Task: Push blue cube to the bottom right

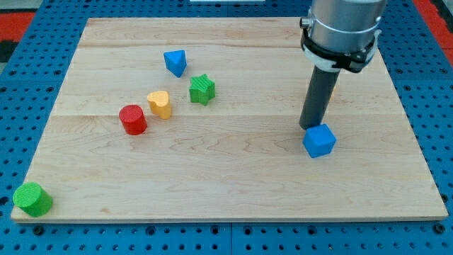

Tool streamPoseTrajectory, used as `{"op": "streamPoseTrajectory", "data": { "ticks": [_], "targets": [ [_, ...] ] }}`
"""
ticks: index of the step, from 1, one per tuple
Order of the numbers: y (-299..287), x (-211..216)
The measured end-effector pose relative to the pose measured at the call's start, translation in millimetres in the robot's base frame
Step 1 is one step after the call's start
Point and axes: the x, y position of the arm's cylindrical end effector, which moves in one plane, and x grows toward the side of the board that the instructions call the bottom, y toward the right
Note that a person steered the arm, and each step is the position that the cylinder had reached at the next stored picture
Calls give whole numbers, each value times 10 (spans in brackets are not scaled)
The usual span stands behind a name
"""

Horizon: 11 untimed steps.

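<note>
The blue cube [319, 140] sits on the wooden board [233, 177] right of the middle, toward the view's right. My tip [309, 127] stands just above and slightly left of the cube, touching or nearly touching its upper left edge. The dark rod rises from there to the grey arm body [342, 28] at the view's top right.
A blue triangular block [175, 61], a green star [202, 89], a yellow heart-like block [160, 103] and a red cylinder [132, 119] lie in the left half. A green cylinder [32, 199] stands at the bottom left corner. Blue pegboard surrounds the board.
</note>
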Motion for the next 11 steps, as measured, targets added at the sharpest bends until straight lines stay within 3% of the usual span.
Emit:
{"op": "streamPoseTrajectory", "data": {
  "ticks": [2, 4, 7, 11],
  "targets": [
    [47, 445],
    [-388, 577],
    [520, 851],
    [944, 1096]
  ]
}}
